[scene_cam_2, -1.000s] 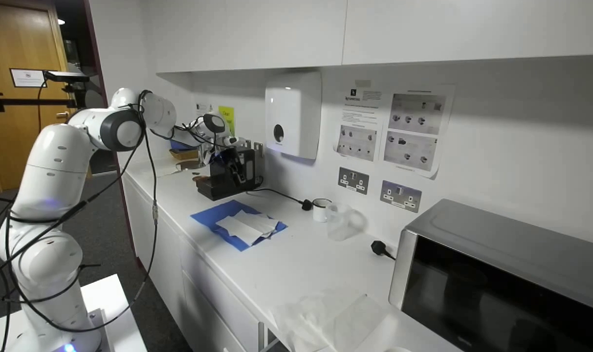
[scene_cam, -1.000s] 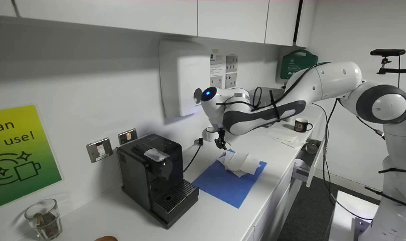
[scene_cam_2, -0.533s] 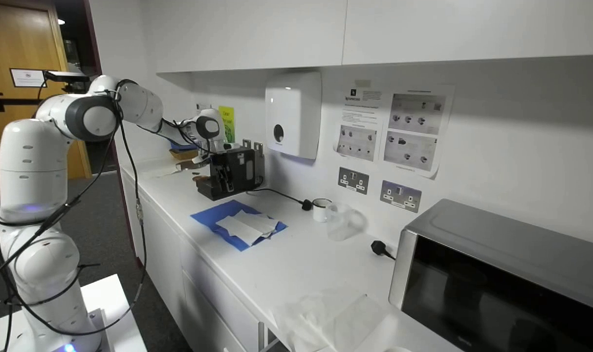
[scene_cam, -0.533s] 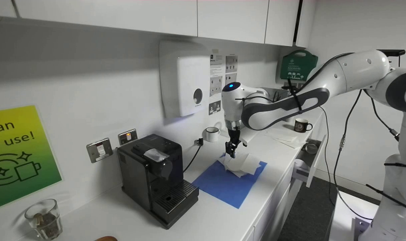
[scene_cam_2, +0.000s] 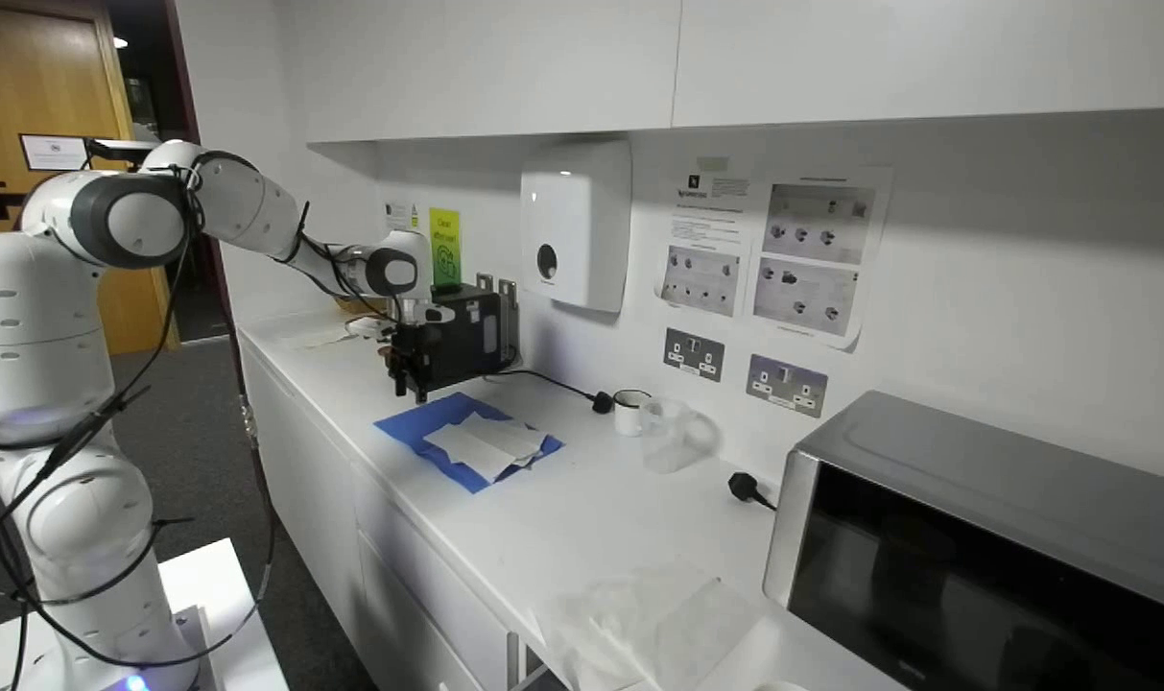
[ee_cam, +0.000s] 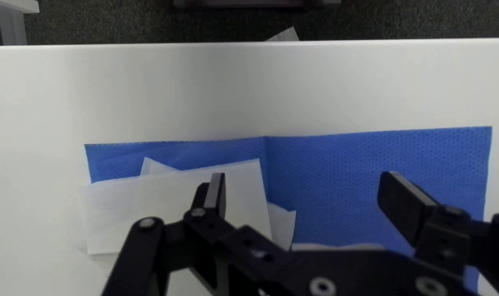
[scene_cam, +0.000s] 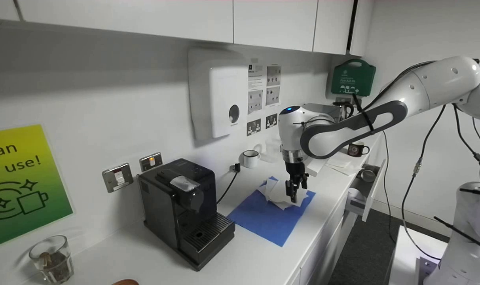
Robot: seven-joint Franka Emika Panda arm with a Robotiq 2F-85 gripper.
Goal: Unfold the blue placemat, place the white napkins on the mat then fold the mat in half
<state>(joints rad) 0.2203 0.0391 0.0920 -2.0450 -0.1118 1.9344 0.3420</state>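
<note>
Since, in the wrist view, overlapping white napkins (ee_cam: 150, 205) crowd the 9 o'clock half of the blue placemat (ee_cam: 335, 172) beneath the empty, wide-spread gripper (ee_cam: 303, 187), a fold swung over from 3 o'clock could shove them off the edge if dragged across too low.

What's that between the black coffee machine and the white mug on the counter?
A black plug and its cable; they show in both exterior views.
</note>
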